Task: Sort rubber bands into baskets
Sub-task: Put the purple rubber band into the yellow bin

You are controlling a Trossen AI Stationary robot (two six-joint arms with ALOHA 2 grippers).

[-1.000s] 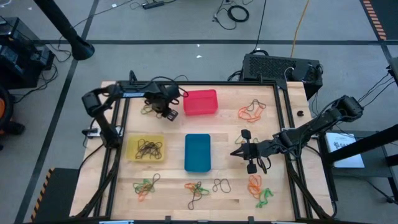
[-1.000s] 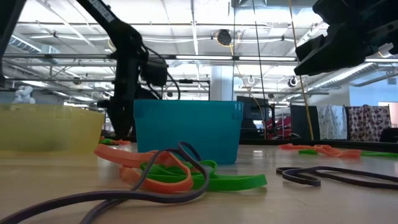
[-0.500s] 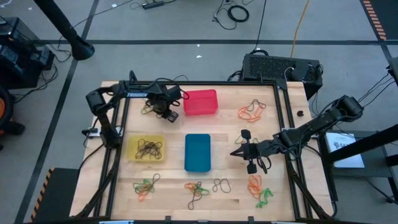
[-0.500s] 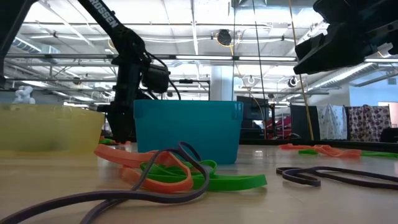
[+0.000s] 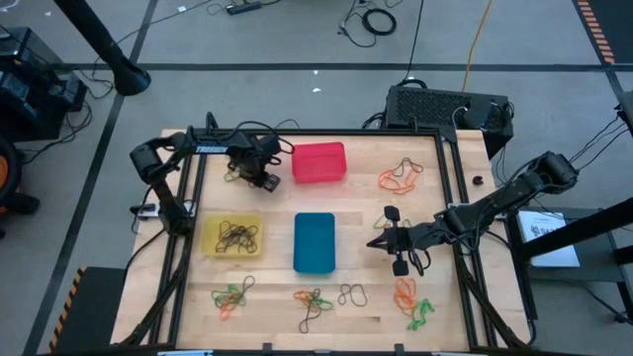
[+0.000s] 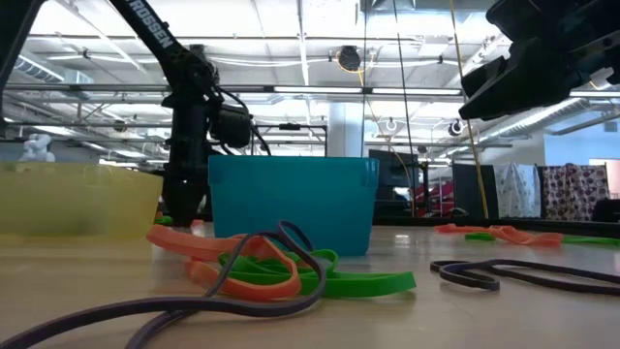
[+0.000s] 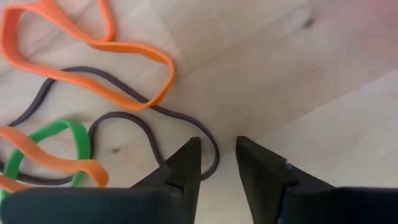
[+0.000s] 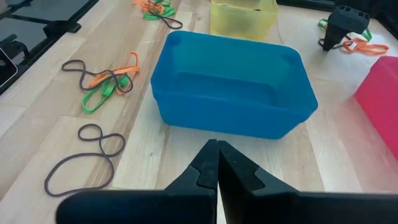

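The left gripper (image 7: pixel 217 163) has its dark fingers slightly apart, astride a thin dark brown rubber band (image 7: pixel 127 115) looping over pale wood grain beside a flat orange band (image 7: pixel 93 43). The right gripper (image 8: pixel 217 163), fingers pressed together, points at the glossy, round-cornered blue basket (image 8: pixel 233 87).

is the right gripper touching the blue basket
Apart. The right wrist view shows the right gripper with fingers shut, and a strip of bare table between it and the blue basket; the high view agrees.
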